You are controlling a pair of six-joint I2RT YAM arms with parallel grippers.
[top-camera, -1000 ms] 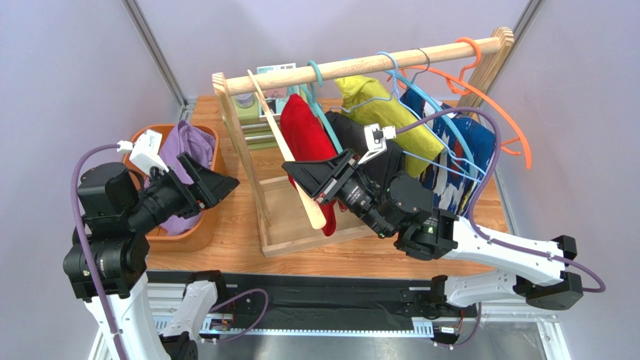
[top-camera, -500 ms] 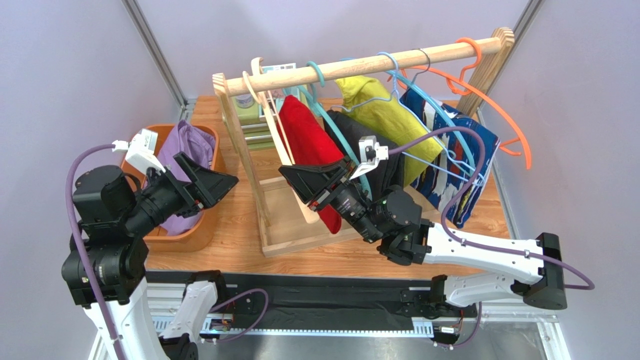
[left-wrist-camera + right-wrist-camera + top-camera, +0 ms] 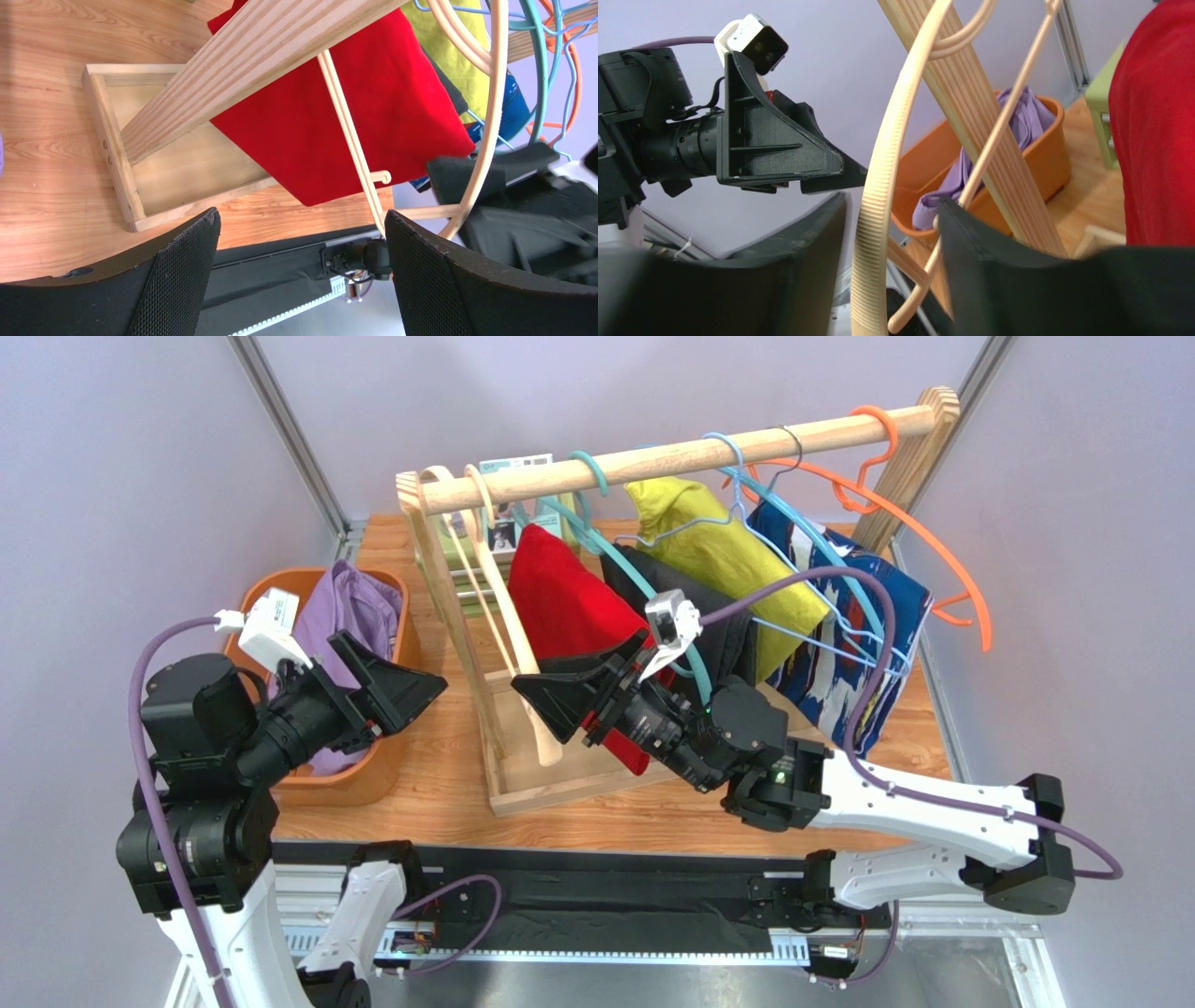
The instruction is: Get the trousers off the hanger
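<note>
On rail (image 3: 673, 459): 4 garments: 1 red garment (image 3: 561, 602), 1 black garment (image 3: 718, 641), 1 yellow-green garment (image 3: 716, 546), 1 blue patterned garment (image 3: 877, 609). Also 1 pr purple trousers (image 3: 351, 609), in 1 orange basket (image 3: 337, 787).

Hangers: 1 cream wooden hanger (image 3: 873, 217), 1 teal hanger (image 3: 591, 476), approx. 2 thin lt-blue wire hangers (image 3: 727, 445) (overlapping, exact no. unclear), min. 1 orange hanger (image 3: 881, 423), plus 1 dark wire hook (image 3: 793, 437).

Wooden rack (image 3: 421, 546): 1, w/ 1 base tray (image 3: 179, 164). Behind it, 1 green box-like item (image 3: 1099, 98).

Robot arms: 2, i.e. left arm (image 3: 211, 756) and right arm (image 3: 912, 805), w/ 1 small white cam ea.: left wrist camera (image 3: 756, 42), right wrist camera (image 3: 671, 623).

Table (image 3: 421, 798): 1.
</note>
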